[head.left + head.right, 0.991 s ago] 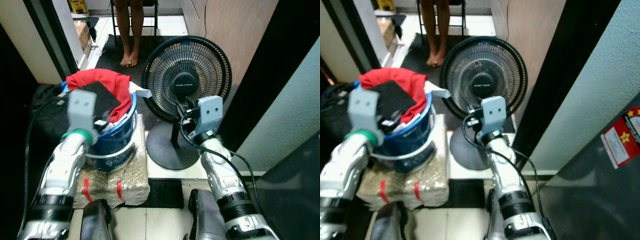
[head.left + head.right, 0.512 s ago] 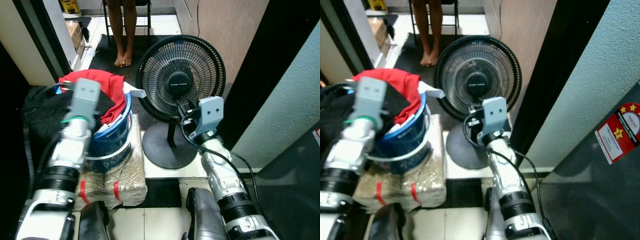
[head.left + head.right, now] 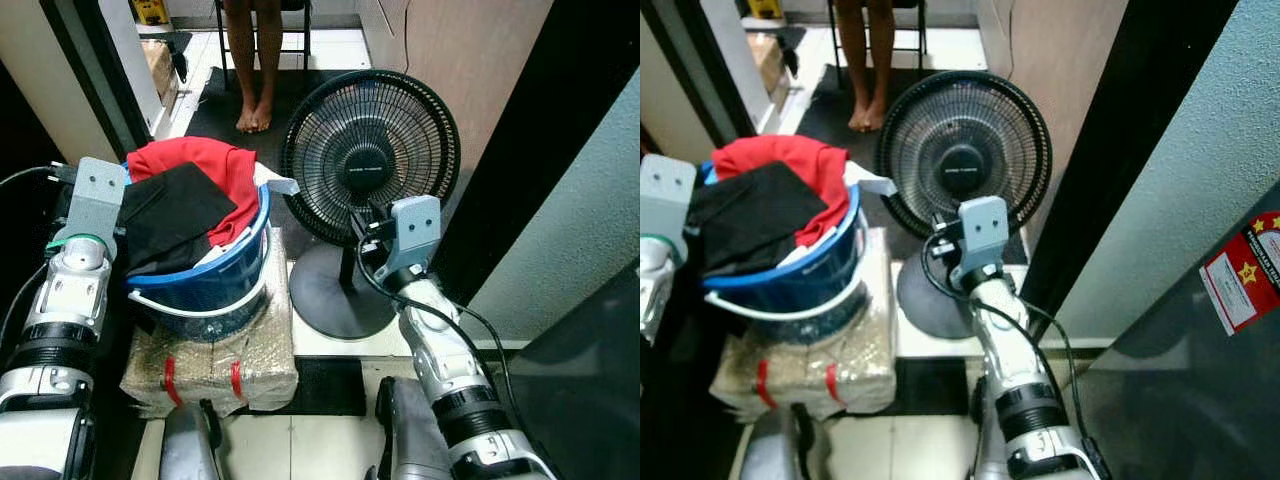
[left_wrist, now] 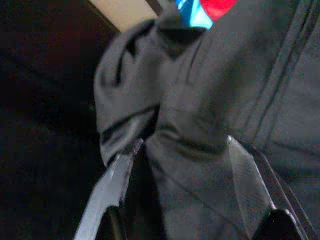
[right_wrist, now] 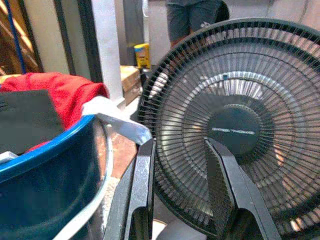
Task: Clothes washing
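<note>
Clothes, a red garment (image 3: pixel 205 165) and a black one (image 3: pixel 170 210), fill the blue bucket (image 3: pixel 215 285) on wrapped bundles (image 3: pixel 215 355). Left gripper (image 4: pixel 175 150) jaws wide over dark fabric (image 4: pixel 215 90); right gripper (image 5: pixel 177 150) jaws wide, facing the fan (image 3: pixel 368 160).

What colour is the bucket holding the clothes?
The bucket is blue, clearest in the left eye view.

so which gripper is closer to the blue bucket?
Left. The left gripper is at the blue bucket's left side, over dark cloth beside it. The right gripper is off to the bucket's right, facing the fan.
</note>
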You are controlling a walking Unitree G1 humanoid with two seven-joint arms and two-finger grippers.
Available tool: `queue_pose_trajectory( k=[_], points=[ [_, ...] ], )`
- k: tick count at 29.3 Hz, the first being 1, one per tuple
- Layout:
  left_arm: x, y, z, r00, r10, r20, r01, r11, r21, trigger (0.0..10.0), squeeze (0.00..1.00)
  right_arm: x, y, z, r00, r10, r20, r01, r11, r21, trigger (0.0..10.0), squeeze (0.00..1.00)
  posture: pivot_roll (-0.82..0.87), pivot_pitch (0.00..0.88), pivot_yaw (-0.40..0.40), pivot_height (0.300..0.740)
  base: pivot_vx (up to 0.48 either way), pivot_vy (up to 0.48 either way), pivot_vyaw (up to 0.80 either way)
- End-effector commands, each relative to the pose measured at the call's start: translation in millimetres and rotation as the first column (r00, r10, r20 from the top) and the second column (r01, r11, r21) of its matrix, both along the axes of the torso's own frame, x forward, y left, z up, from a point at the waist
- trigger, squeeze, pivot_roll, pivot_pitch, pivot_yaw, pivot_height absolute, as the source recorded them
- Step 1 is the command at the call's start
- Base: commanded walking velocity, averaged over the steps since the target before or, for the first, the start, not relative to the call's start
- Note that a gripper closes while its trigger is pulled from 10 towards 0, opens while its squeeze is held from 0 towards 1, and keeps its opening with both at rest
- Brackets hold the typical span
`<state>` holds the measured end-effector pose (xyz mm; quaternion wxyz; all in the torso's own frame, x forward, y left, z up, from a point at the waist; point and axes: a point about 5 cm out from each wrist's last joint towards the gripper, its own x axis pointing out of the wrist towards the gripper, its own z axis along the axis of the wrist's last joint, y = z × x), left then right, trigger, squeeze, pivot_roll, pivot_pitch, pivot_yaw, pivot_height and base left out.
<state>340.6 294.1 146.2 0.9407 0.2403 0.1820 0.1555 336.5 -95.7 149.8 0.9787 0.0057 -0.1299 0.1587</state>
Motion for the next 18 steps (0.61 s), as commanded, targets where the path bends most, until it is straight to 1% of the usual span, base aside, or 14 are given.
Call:
queue_pose_trajectory(
  k=[1,2,3,4,5,7,9,10,12,13,14,15,17,18],
  points=[
    [-15.4,-7.6,-41.7,0.984,-0.042,-0.175,0.016,0.989,-0.144,10.0,0.0,-1.2,-0.4,-2.0,1.0,0.0,-0.005,0.0,1.0,0.0,10.0,0.0,0.02,0.018,0.021,0.395,0.0,0.0,0.0],
    [-15.4,-7.6,-41.7,0.984,-0.042,-0.175,0.016,0.989,-0.144,10.0,0.0,-1.2,-0.4,-2.0,1.0,0.0,-0.005,0.0,1.0,0.0,10.0,0.0,0.02,0.018,0.021,0.395,0.0,0.0,0.0],
    [-15.3,-12.5,-43.6,0.982,-0.064,-0.178,0.032,0.984,-0.178,10.0,0.0,-0.9,0.0,-1.9,1.0,0.002,-0.005,-0.002,1.0,-0.001,10.0,0.0,0.02,0.02,0.019,0.395,0.0,0.0,0.0],
    [-14.9,-15.2,-44.3,0.981,-0.077,-0.178,0.043,0.981,-0.191,10.0,0.0,-0.7,0.4,-1.9,1.0,0.004,-0.006,-0.004,1.0,-0.002,10.0,0.0,0.02,0.02,0.019,0.395,0.0,0.0,0.0],
    [-14.9,-15.2,-44.3,0.981,-0.077,-0.178,0.043,0.981,-0.191,10.0,0.0,-0.7,0.4,-1.9,1.0,0.004,-0.006,-0.004,1.0,-0.002,10.0,0.0,0.02,0.02,0.019,0.395,0.0,0.0,0.0],
    [-9.8,-23.3,-44.7,0.98,-0.091,-0.177,0.06,0.983,-0.176,10.0,0.0,0.0,2.8,-0.9,1.0,0.01,-0.004,-0.01,1.0,-0.002,10.0,0.0,0.02,0.017,0.018,0.395,0.0,0.0,0.0],
    [-9.8,-23.3,-44.7,0.98,-0.091,-0.177,0.06,0.983,-0.176,10.0,0.0,0.0,2.8,-0.9,1.0,0.01,-0.004,-0.01,1.0,-0.002,10.0,0.0,0.02,0.017,0.018,0.395,0.0,0.0,0.0],
    [-6.0,-26.5,-45.1,0.979,-0.094,-0.18,0.068,0.986,-0.15,10.0,0.0,0.2,3.7,-0.3,1.0,0.011,-0.003,-0.011,1.0,-0.002,10.0,0.0,0.02,0.017,0.019,0.395,0.0,0.0,0.0],
    [-6.0,-26.5,-45.1,0.979,-0.094,-0.18,0.068,0.986,-0.15,10.0,0.0,0.2,3.7,-0.3,1.0,0.011,-0.003,-0.011,1.0,-0.002,10.0,0.0,0.02,0.017,0.019,0.395,0.0,0.0,0.0],
    [-2.8,-29.3,-45.2,0.978,-0.099,-0.181,0.078,0.99,-0.121,10.0,0.0,0.2,4.3,0.0,1.0,0.012,-0.002,-0.012,1.0,-0.001,10.0,0.0,0.02,0.016,0.021,0.395,0.0,0.0,0.0],
    [-2.8,-29.3,-45.2,0.978,-0.099,-0.181,0.078,0.99,-0.121,10.0,0.0,0.2,4.3,0.0,1.0,0.012,-0.002,-0.012,1.0,-0.001,10.0,0.0,0.02,0.016,0.021,0.395,0.0,0.0,0.0],
    [0.3,-30.7,-44.9,0.977,-0.106,-0.183,0.097,0.993,-0.06,10.0,0.0,-0.3,3.6,-0.3,1.0,0.01,-0.001,-0.01,1.0,-0.001,10.0,0.0,0.01,0.015,0.023,0.395,0.0,0.0,0.0],
    [0.3,-30.7,-44.9,0.977,-0.106,-0.183,0.097,0.993,-0.06,10.0,0.0,-0.3,3.6,-0.3,1.0,0.01,-0.001,-0.01,1.0,-0.001,10.0,0.0,0.01,0.015,0.023,0.395,0.0,0.0,0.0],
    [2.8,-34.9,-44.9,0.972,-0.139,-0.19,0.145,0.989,0.017,10.0,0.0,-0.9,2.1,-1.1,1.0,0.007,-0.001,-0.007,1.0,-0.001,10.0,0.0,0.01,0.015,0.024,0.395,0.0,0.0,0.0]
  ],
)
